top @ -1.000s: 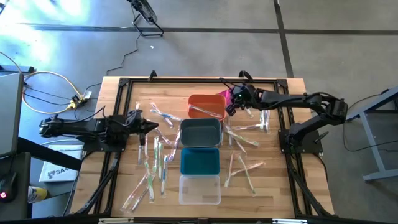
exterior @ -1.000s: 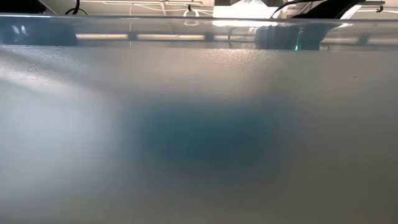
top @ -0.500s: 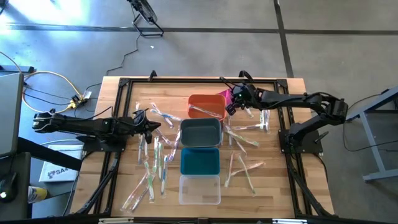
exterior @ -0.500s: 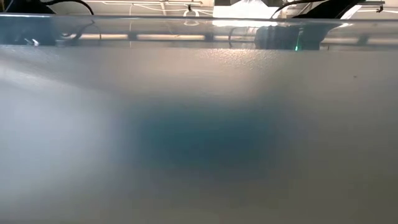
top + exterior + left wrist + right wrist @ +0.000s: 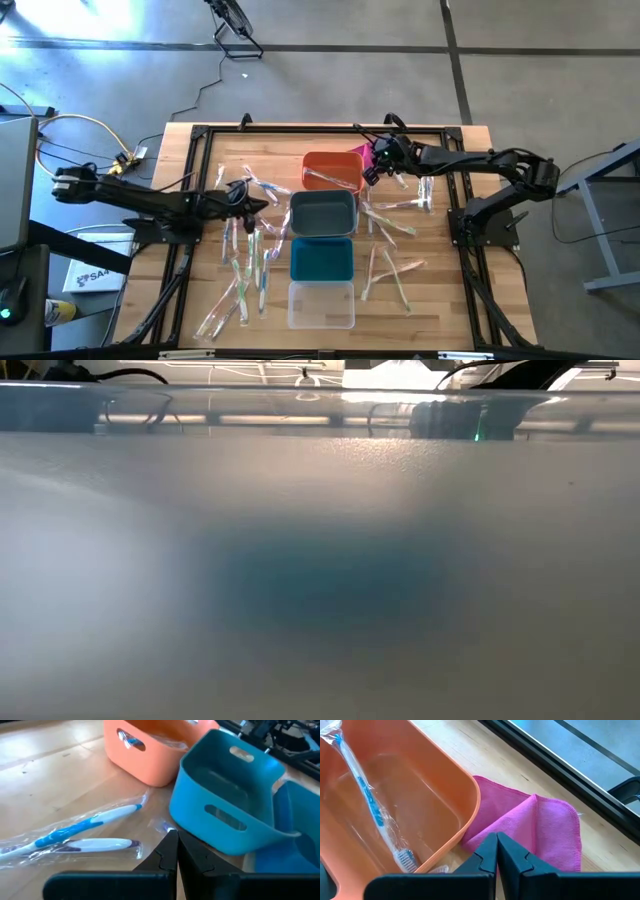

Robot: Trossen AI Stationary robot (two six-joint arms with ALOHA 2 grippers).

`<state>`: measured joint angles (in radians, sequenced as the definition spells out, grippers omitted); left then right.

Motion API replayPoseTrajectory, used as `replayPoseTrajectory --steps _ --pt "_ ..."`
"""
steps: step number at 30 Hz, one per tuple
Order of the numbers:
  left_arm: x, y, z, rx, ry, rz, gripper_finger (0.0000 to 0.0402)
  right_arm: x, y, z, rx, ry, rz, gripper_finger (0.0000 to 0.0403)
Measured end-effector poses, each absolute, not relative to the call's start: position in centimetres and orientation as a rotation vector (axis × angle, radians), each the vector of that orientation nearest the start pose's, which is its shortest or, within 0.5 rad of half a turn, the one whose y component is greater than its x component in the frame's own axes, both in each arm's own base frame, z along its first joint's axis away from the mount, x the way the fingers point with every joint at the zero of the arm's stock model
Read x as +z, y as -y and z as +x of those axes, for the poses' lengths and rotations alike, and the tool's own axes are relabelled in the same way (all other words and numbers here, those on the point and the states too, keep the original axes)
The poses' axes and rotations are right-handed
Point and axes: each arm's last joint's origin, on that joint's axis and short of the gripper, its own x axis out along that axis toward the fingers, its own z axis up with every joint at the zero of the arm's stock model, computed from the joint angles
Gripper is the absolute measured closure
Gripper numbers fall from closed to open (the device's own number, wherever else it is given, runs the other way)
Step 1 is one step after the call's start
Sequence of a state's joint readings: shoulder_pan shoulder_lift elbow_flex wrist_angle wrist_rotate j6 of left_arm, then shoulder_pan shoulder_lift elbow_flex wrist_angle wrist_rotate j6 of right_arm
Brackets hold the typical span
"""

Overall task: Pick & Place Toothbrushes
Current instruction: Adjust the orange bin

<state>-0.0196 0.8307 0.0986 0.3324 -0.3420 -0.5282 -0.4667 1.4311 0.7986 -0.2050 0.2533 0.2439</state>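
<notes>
While wrapped toothbrushes point(image 5: 246, 262) lay scattered on the wooden table point(image 5: 450, 280) around both arms and one rested in the orange bin point(image 5: 332, 170), the left gripper point(image 5: 262, 205) hovered shut and empty just beside the grey bin point(image 5: 322, 213), and the right gripper point(image 5: 369, 176), also closed and empty, sat between orange bin and magenta cloth point(image 5: 535, 827).

- Table point(image 5: 450, 300): pale wood planks, visible grain, satin finish.
- Orange bin point(image 5: 395, 800): smooth plastic, matt with a soft sheen.
- Grey bin point(image 5: 225, 805): smooth matt plastic.
- Toothbrushes point(image 5: 80, 832): glossy plastic handles in clear, crinkled, shiny film wrappers.
- Magenta cloth point(image 5: 540, 830): soft woven fabric, matt, stitched hem.
- Clear bin point(image 5: 321, 305): translucent plastic, bottom centre of the high view.
</notes>
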Motion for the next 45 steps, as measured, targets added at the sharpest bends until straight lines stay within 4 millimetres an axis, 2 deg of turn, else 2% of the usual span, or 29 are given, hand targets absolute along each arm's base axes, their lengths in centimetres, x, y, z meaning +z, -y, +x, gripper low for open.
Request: replayPoseTrajectory --steps 9,14,24,29,45 --pt "13.2 -0.6 16.5 0.413 -0.314 -0.443 0.0396 19.7 13.1 24.8 -0.721 -0.757 0.374 0.0401" --pt "12.7 -0.6 16.7 0.408 -0.334 -0.442 0.0396 19.6 13.1 24.8 -0.745 -0.752 0.409 0.0401" --pt "12.6 -0.6 16.8 0.409 -0.339 -0.441 0.0396 16.3 13.7 26.2 -0.806 -0.808 0.428 0.0401" --pt "12.6 -0.6 16.8 0.410 -0.339 -0.441 0.0396 16.5 14.0 26.6 -0.820 -0.748 0.414 0.0400" --pt "12.6 -0.6 16.8 0.411 -0.339 -0.440 0.0396 16.9 14.3 27.2 -0.687 -0.686 0.440 0.0400"
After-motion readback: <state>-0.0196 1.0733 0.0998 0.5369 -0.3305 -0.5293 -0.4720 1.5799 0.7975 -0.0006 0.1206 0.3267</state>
